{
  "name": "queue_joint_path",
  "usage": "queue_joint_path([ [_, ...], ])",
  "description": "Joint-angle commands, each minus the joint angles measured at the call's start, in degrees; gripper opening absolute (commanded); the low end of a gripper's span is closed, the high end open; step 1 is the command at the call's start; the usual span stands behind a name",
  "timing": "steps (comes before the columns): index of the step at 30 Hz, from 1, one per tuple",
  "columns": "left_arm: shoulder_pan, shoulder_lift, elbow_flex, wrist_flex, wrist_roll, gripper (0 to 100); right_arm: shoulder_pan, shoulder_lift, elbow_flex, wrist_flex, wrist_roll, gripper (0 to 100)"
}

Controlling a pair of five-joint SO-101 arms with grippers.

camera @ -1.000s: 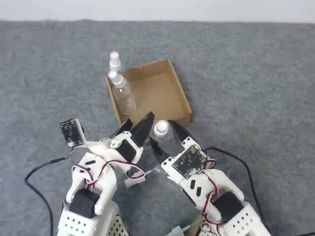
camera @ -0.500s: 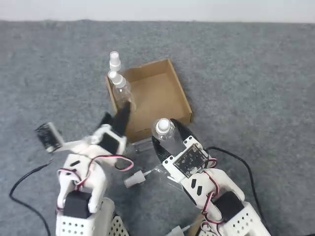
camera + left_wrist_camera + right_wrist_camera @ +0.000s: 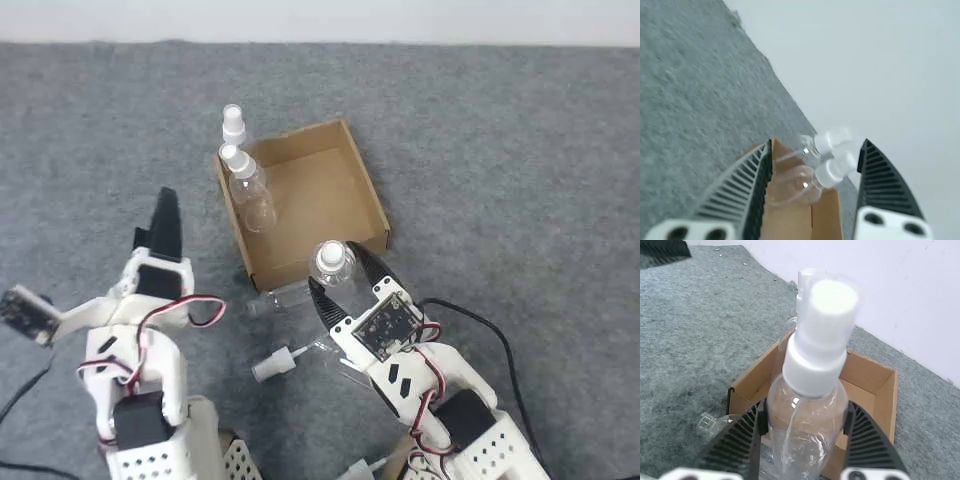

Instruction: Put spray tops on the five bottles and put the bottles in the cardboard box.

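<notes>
- Presently, right gripper is clamped on the body of an upright spray-topped bottle, just before the cardboard box.
- Left gripper: jaws spread, nothing between; left of the box, well apart from the right arm.
- Uncapped bottle lies beside the box's near wall.
- Loose spray top lies nearby on the carpet.

We can read no text, number or sign anywhere. The brown cardboard box has plain walls. The clear plastic bottles in and near this box show no label. The marks on the dark circuit board just below the box are too small to read.
</notes>
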Motion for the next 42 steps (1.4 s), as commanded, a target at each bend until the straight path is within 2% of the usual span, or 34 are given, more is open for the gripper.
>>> queue_joint_path([
  [1, -5.89, -1.05, -3.12, -1.85, 0.44, 26, 1.01, -1.36, 0.70, -1.01, -0.44, 10.1],
  [8, -7.30, -1.05, -3.12, -2.20, 0.44, 24, 1.10, -1.36, 0.79, -0.92, -0.44, 10.1],
  [12, -7.47, -1.05, -1.01, -6.86, 0.18, 14, 1.10, -1.36, 0.97, -0.92, -0.44, 10.1],
  [17, -7.47, -1.05, 3.12, -14.95, -3.78, 1, 1.10, -1.36, 0.88, -0.92, -0.44, 10.1],
  [29, -11.69, -1.05, 10.95, -29.80, -4.04, 1, 3.21, -1.36, -0.62, -0.40, -0.70, 10.1],
  [34, -11.52, -0.88, 11.12, -30.07, -4.04, 1, 3.21, -1.36, -3.69, 3.38, -0.70, 10.1],
  [42, -11.25, -0.79, 11.12, -29.98, -4.04, 1, 3.21, -1.36, -4.13, 3.74, -0.70, 10.1],
])
